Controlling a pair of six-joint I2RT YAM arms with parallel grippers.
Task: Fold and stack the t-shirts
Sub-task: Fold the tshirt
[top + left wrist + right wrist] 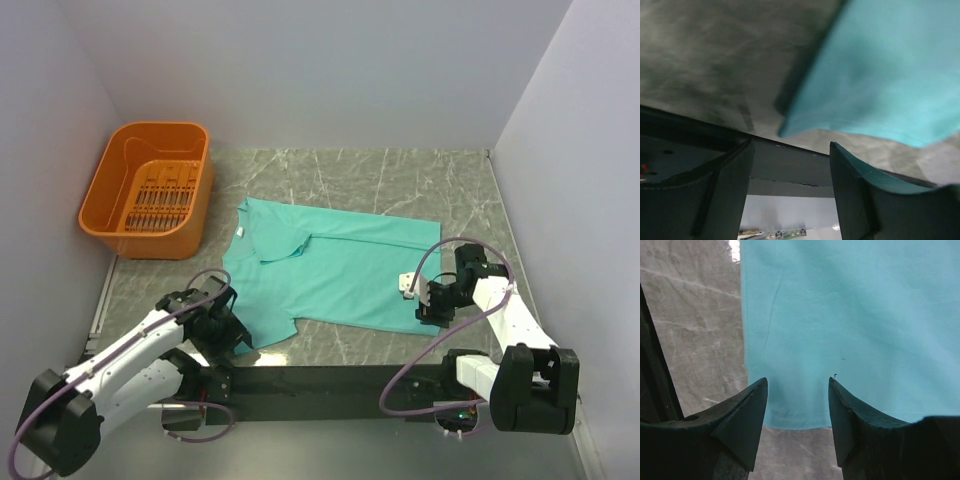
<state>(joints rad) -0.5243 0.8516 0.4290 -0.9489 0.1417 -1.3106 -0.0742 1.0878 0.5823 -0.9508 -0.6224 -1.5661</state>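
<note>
Right wrist: right gripper (797, 384) jaws apart over shirt (850, 315) hem | left gripper (790, 150) jaws apart, empty, beside corner | risk: shallow pinch may slip off thin cloth; fold goes crooked

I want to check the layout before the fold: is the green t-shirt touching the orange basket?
Apart. The top view shows a strip of bare table between the t-shirt and the orange basket.
</note>
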